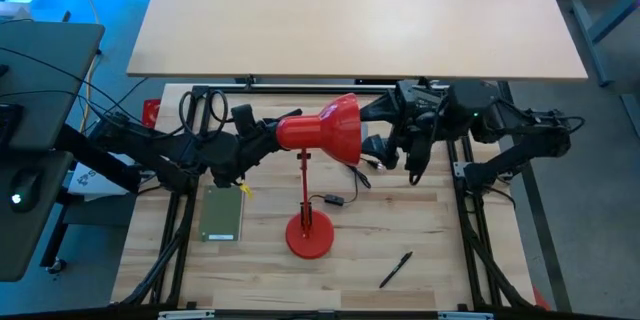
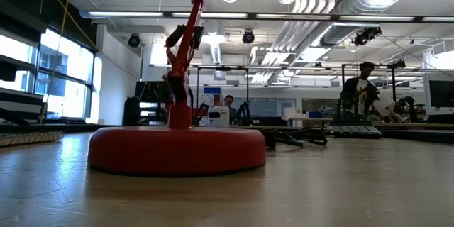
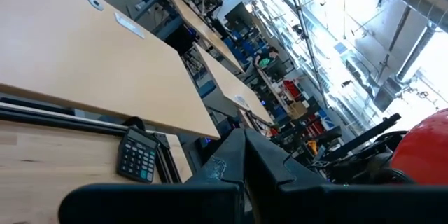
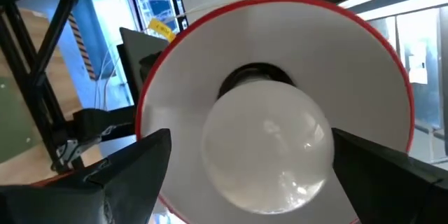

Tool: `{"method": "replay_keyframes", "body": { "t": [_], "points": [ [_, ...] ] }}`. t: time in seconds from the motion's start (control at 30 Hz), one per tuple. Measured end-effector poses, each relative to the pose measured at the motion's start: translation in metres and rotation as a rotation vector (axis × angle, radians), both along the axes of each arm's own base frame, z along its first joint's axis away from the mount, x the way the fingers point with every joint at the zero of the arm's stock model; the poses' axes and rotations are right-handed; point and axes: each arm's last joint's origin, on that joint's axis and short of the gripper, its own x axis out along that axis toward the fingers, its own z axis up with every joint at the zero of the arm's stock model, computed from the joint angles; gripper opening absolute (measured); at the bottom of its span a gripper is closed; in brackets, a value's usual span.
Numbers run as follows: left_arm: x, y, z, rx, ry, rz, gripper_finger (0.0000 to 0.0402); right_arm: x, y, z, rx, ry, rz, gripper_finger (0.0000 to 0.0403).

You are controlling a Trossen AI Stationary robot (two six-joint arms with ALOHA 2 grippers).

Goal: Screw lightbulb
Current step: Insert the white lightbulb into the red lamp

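Looking down from the high view, only a pale sliver of the lightbulb can be seen: the red lamp shade (image 1: 335,128) and the right gripper (image 1: 372,147) at its mouth cover the rest. The right wrist view best shows the lightbulb (image 4: 266,148), a plain white rounded globe with a faint highlight, seated at the dark socket in the middle of the shade's white interior (image 4: 364,77); its narrower base is hidden behind the globe. Right gripper fingers (image 4: 133,164) stand wide apart, one on each side of the globe, apart from the glass. Left gripper (image 1: 268,135) sits at the narrow rear end of the shade with its fingers closed; it does not actually grip the lamp neck. Low view gives only the lamp's red round base (image 2: 177,150) and part of its stem (image 2: 186,50), the shade being cut off above. Also on the table (image 1: 420,220): a black pen (image 1: 396,269), a green board (image 1: 222,213).
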Motion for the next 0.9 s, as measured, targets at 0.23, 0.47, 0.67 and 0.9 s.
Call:
{"method": "replay_keyframes", "body": {
  "t": [0.23, 0.47, 0.67, 0.9],
  "points": [
    [0.0001, -0.0001, 0.0002, -0.001, -0.002, -0.003, 0.0000, 0.0062, 0.0006, 0.0010, -0.001, -0.039, -0.009, 0.0374],
    [0.0000, -0.0001, 0.0003, -0.001, -0.002, -0.003, 0.0000, 0.0059, 0.0006, 0.0020, 0.007, -0.048, -0.010, 0.0351],
    [0.0000, -0.0001, 0.0003, 0.004, 0.003, -0.003, 0.0000, 0.0057, 0.0003, 0.0032, 0.047, -0.053, -0.016, 0.0297],
    [0.0000, -0.0001, 0.0003, 0.009, 0.008, -0.003, 0.0000, 0.0056, 0.0007, 0.0042, 0.175, -0.046, -0.001, 0.0268]
  ]
}}
